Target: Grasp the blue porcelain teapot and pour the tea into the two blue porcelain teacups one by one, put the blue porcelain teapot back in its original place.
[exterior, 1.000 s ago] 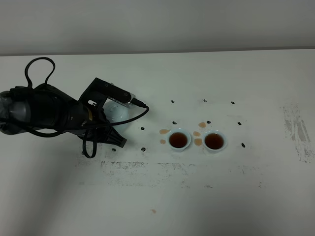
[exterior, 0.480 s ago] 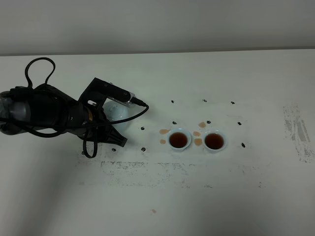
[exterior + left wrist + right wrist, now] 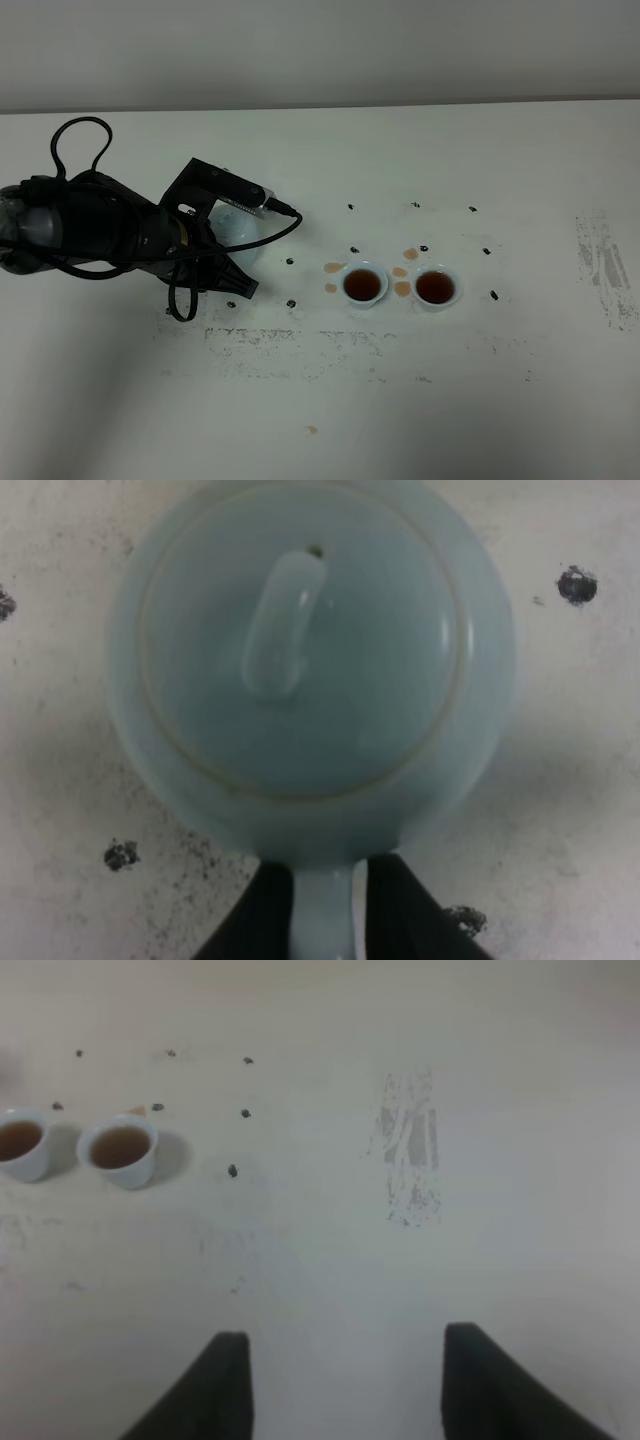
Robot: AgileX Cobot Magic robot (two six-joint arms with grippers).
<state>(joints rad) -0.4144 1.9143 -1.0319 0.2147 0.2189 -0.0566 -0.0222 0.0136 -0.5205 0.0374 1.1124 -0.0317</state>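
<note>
The blue porcelain teapot (image 3: 300,660) stands upright on the table with its lid on. In the high view only part of the teapot (image 3: 243,236) shows under the left arm. My left gripper (image 3: 325,920) straddles the loop handle, with a thin gap at one finger. The two blue porcelain teacups (image 3: 363,285) (image 3: 436,287) stand side by side right of the teapot, both holding brown tea. The right wrist view shows the teacups (image 3: 22,1145) (image 3: 120,1150) far off. My right gripper (image 3: 345,1390) is open over bare table.
Small tea spills (image 3: 408,254) lie around the cups, with another drop (image 3: 312,430) near the front. Black dots (image 3: 291,261) mark the white table. A scuffed patch (image 3: 605,265) is at the right. The left arm's cable (image 3: 75,135) loops at the far left.
</note>
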